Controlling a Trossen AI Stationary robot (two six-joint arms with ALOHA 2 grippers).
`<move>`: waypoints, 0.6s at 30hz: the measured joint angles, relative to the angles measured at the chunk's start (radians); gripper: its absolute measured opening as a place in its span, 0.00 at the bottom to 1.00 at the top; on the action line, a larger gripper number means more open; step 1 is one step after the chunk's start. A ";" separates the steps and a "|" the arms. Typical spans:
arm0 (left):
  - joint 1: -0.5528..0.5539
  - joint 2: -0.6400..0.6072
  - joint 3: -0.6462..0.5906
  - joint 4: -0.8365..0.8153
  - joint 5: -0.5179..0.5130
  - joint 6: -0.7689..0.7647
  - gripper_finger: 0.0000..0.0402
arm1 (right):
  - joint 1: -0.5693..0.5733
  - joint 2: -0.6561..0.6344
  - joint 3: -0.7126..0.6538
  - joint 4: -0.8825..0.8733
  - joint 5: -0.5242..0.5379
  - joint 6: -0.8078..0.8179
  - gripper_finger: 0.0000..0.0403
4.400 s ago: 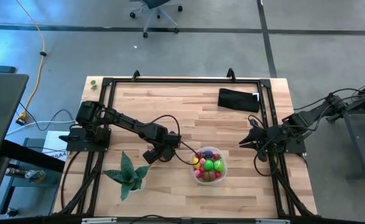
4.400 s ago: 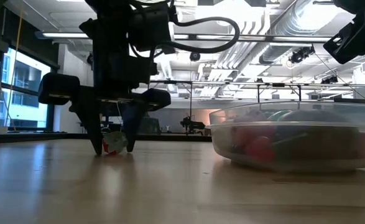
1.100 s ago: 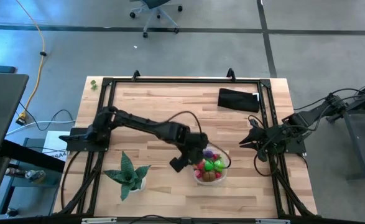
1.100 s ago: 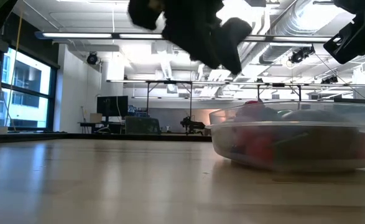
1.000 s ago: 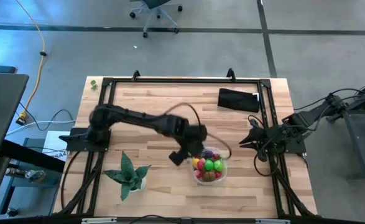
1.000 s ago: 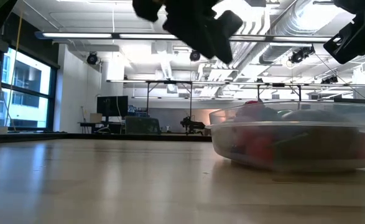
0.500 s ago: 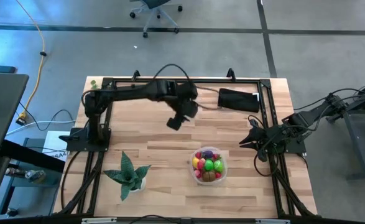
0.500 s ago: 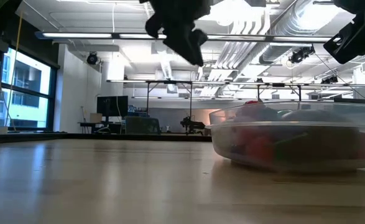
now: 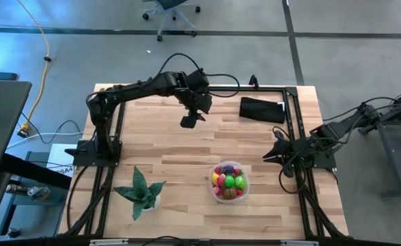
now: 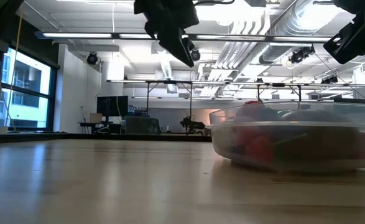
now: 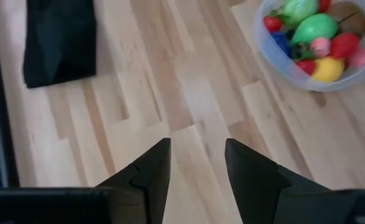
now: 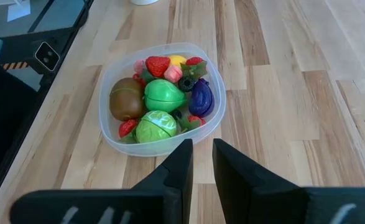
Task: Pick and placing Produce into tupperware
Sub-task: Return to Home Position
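The clear round tupperware (image 9: 229, 182) sits on the table toward its near edge, holding the produce (image 12: 163, 99): a brown piece, two bright green ones, a purple one, a yellow one and small red and pink ones. It also shows in the left wrist view, tupperware (image 11: 306, 68). My left gripper (image 9: 190, 120) hangs open and empty high over the far middle of the table, well away from the tupperware. My right gripper (image 12: 202, 155) waits at the table's right side, pointing at the tupperware, with a narrow gap between its fingers and nothing in it.
A black rectangular pouch (image 9: 261, 109) lies near the far right corner. A green spiky potted plant (image 9: 142, 191) stands near the near left corner. Bare wood lies between the left gripper and the tupperware (image 10: 294, 140). A dark frame (image 9: 118, 92) borders the tabletop.
My left gripper has risen from the table top left of the tupperware, where it had a small red piece between its fingers, and swung toward the table's far edge, ending over the far middle. The tupperware has stayed put, and the small red piece is now in it.
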 joint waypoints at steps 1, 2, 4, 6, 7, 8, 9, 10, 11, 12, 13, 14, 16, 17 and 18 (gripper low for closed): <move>0.000 -0.004 0.000 -0.002 0.010 0.000 0.35 | 0.000 0.000 0.000 0.000 0.000 0.000 0.13; -0.001 -0.007 0.000 0.004 0.012 0.000 0.35 | 0.000 0.000 0.000 0.000 0.000 0.000 0.13; -0.003 -0.014 0.000 0.007 0.012 0.003 0.34 | 0.000 0.000 0.000 0.000 0.000 0.000 0.13; -0.003 -0.017 0.000 0.005 0.012 0.022 0.33 | 0.000 0.000 0.000 0.000 0.000 0.000 0.13; -0.003 -0.018 0.000 0.004 0.012 0.029 0.32 | 0.000 0.000 0.000 0.000 0.000 0.000 0.13; -0.001 -0.023 0.000 -0.001 0.012 0.036 0.31 | 0.000 0.000 0.000 0.000 0.000 0.000 0.13; 0.001 -0.033 -0.008 -0.008 0.012 0.042 0.30 | 0.000 0.000 0.000 0.000 0.000 0.000 0.13; 0.006 -0.047 -0.017 -0.007 0.012 0.048 0.30 | 0.000 0.000 0.000 0.000 0.000 0.000 0.13; 0.008 -0.067 -0.031 0.007 0.016 0.052 0.29 | 0.000 0.000 0.000 0.000 0.000 0.000 0.13; 0.010 -0.093 -0.054 0.018 0.025 0.052 0.28 | 0.000 0.000 0.000 0.000 0.000 0.000 0.13; 0.016 -0.121 -0.083 0.035 0.034 0.049 0.27 | 0.000 0.000 0.000 0.000 0.000 0.000 0.13; 0.024 -0.154 -0.117 0.060 0.040 0.037 0.26 | 0.000 0.000 0.000 0.000 0.000 0.000 0.13; 0.040 -0.228 -0.196 0.119 0.046 0.007 0.24 | 0.000 0.000 0.000 0.000 0.000 0.000 0.13; 0.050 -0.269 -0.238 0.153 0.046 -0.014 0.23 | 0.000 0.000 0.000 0.000 0.000 0.000 0.13; 0.059 -0.313 -0.279 0.186 0.045 -0.039 0.22 | 0.000 0.000 0.000 0.000 0.000 0.000 0.13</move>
